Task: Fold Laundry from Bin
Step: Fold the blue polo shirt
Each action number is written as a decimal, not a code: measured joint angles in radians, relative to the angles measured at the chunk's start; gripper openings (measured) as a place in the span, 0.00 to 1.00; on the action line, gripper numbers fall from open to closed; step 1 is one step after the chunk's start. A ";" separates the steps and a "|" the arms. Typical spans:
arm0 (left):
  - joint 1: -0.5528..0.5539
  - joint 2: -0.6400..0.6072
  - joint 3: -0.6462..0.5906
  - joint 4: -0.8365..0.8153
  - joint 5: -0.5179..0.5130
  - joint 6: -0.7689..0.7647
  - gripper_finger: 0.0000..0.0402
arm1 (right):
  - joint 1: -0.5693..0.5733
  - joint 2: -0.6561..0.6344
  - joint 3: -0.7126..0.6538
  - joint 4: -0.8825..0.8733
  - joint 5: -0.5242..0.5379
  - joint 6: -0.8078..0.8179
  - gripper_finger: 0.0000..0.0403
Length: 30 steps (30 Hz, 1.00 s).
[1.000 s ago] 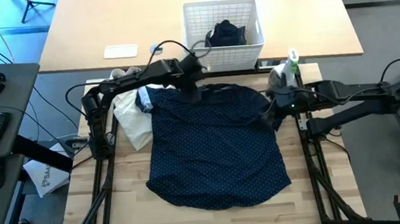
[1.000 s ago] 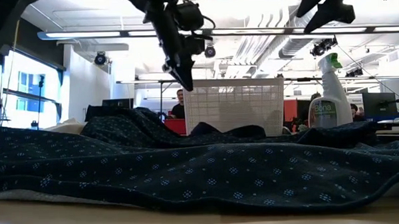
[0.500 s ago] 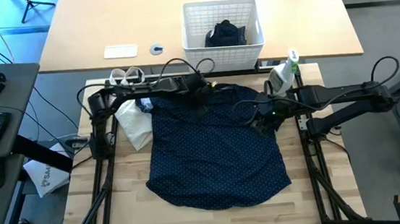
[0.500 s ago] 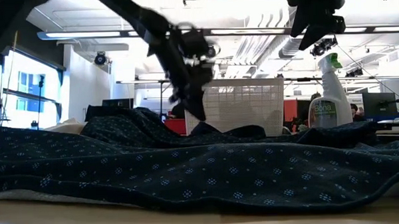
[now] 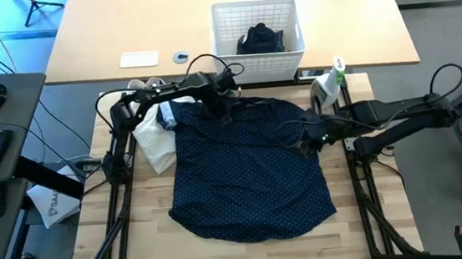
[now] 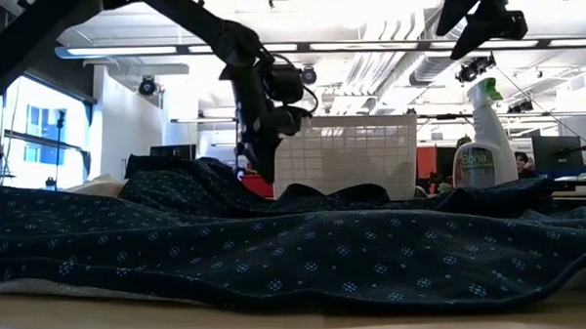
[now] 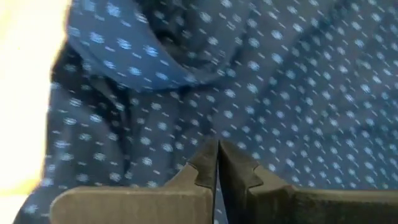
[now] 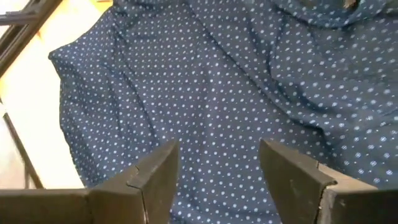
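A navy shirt with tiny white dots point(image 5: 247, 166) lies spread on the wooden table, its collar end toward the far edge. My left gripper point(image 5: 217, 114) is down at the shirt's far left part, near the collar, and is shut; its wrist view shows the fingertips point(image 7: 216, 155) meeting above dotted cloth. My right gripper point(image 5: 307, 135) hangs open above the shirt's right part point(image 8: 217, 93), touching nothing. The white lattice bin point(image 5: 222, 25) stands beyond the far edge with a dark garment point(image 5: 261, 39) inside. My left gripper is shut at the shirt's cloth point(image 7: 211, 134) beside the collar, coming from above and pointing steeply down. Whether any cloth is between its fingers, one layer or several, I cannot tell. The shirt stays lying on the table, with rumpled folds point(image 6: 215, 177) below the fingers.
A crumpled white cloth point(image 5: 155, 140) lies at the shirt's left, partly under it. A spray bottle point(image 5: 328, 83) stands at the far right corner. Black frame rails point(image 5: 120, 198) run along both sides of the table. Bare wood shows near the front edge.
My left gripper has sunk from above the collar area down to the shirt, tipping steeper, and has shut there. My right gripper has drifted a little toward the table's left over the shirt, still open. The shirt lies as before.
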 joint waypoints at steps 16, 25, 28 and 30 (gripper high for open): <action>-0.005 0.013 -0.039 0.477 -0.457 -0.221 0.00 | 0.026 -0.001 0.000 0.006 0.039 0.084 0.55; -0.004 -0.106 -0.038 0.532 -0.525 -0.116 0.00 | 0.078 -0.001 0.000 0.005 0.122 0.091 0.55; -0.006 -0.145 -0.037 0.451 -0.410 -0.025 0.00 | 0.064 0.009 0.000 0.005 0.097 0.034 0.55; -0.029 -0.182 -0.038 0.367 -0.370 0.018 0.00 | 0.038 0.031 0.000 0.003 0.063 -0.050 0.55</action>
